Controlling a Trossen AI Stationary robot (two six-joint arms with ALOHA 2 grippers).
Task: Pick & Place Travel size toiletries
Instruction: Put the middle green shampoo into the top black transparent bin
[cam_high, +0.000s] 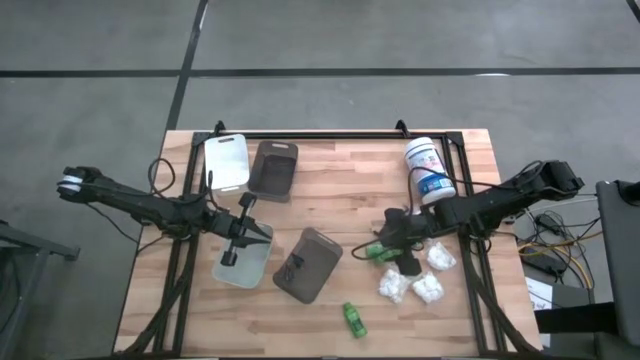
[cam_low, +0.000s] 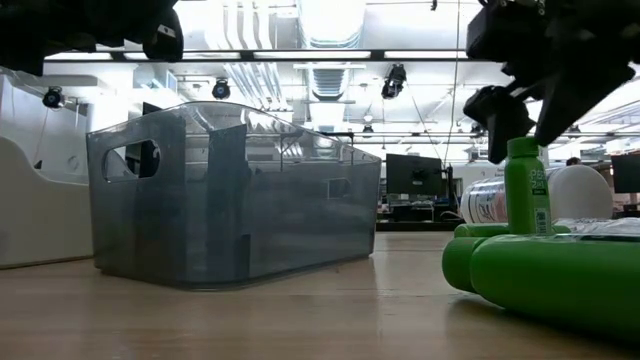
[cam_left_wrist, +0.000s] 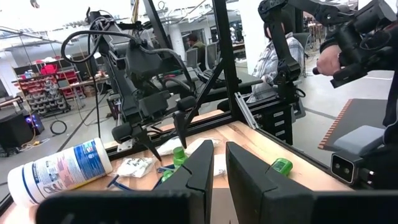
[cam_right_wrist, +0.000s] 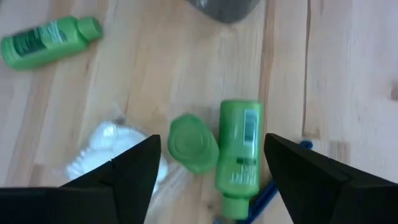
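My right gripper (cam_right_wrist: 211, 144) is open and points down above a cluster of toiletries at the table's right. An upright green bottle (cam_right_wrist: 192, 142) and a lying green bottle (cam_right_wrist: 240, 151) show between its fingers, which touch neither. In the low view the gripper (cam_low: 515, 100) hangs just over the upright bottle (cam_low: 527, 185). White packets (cam_high: 392, 286) and a blue stick (cam_right_wrist: 272, 188) lie beside them. A lone green bottle (cam_high: 353, 319) lies nearer the front edge. My left gripper (cam_high: 230, 257), shut and holding nothing, waits over a clear tray (cam_high: 250, 265).
A grey tray (cam_high: 310, 263) stands mid-table, with a white tray (cam_high: 227, 160) and a brown tray (cam_high: 275, 168) at the far edge. A large white tub with a blue label (cam_high: 428, 171) lies at the far right. A seated person (cam_left_wrist: 273, 53) is behind the table.
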